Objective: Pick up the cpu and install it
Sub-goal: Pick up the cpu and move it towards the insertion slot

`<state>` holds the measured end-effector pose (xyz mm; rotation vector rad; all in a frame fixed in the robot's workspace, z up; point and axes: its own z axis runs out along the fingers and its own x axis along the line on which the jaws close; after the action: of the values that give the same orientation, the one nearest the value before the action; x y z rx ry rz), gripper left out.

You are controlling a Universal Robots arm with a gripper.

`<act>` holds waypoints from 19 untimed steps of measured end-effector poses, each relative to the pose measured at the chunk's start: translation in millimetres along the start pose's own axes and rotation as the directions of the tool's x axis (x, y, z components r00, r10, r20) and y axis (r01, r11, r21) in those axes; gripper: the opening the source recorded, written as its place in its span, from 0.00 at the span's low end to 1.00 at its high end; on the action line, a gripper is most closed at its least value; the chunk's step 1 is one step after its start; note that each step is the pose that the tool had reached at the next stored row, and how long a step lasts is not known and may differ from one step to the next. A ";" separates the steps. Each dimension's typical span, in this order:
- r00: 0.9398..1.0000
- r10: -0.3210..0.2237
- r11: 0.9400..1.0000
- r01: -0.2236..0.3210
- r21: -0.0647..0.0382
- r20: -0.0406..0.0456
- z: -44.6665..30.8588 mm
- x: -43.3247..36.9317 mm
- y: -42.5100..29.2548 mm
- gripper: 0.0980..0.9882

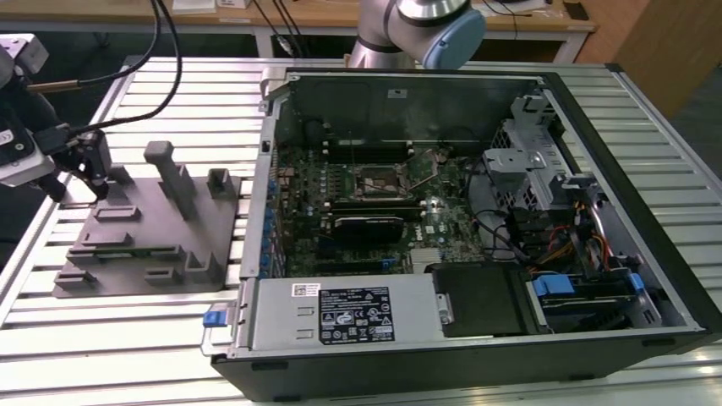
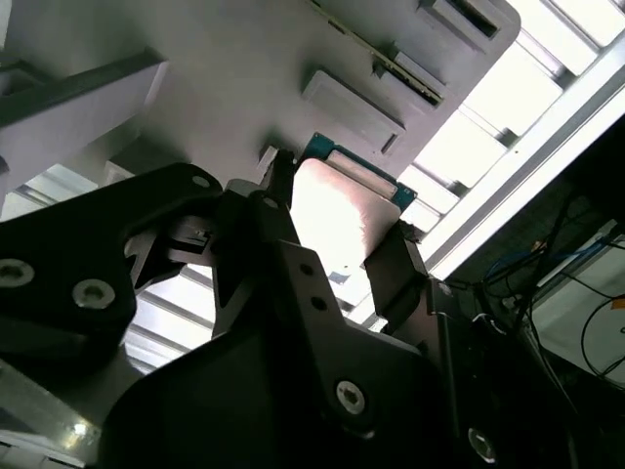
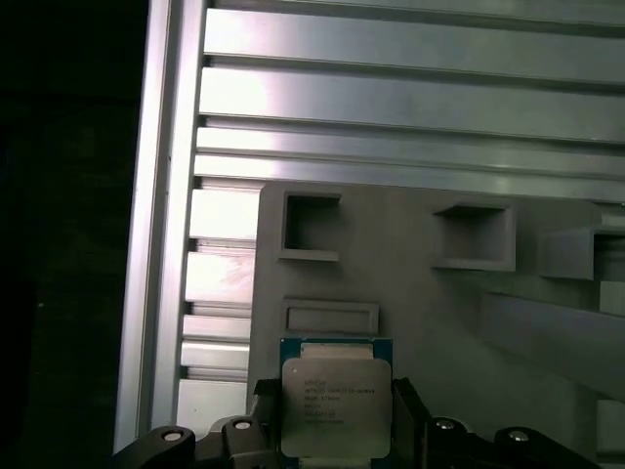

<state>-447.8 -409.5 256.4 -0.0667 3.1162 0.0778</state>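
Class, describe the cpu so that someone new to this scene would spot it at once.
Find the grey moulded tray on the exterior view's left, beside the open computer case. Above it hangs the pincer; clamped between its black fingers is the cpu, the one small silvery square with a green rim.

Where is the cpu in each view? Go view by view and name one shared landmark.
Exterior view: too small to make out; the gripper stands at the exterior view's left.
First wrist view: the cpu, held in the gripper.
Second wrist view: the cpu, again in the gripper.
Shared landmark: the grey tray.
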 end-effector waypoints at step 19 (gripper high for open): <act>1.000 0.000 1.000 0.000 0.000 0.000 -37.4 -0.9 1.9 0.50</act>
<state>-447.8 -409.5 293.9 -0.0667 3.1159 0.0778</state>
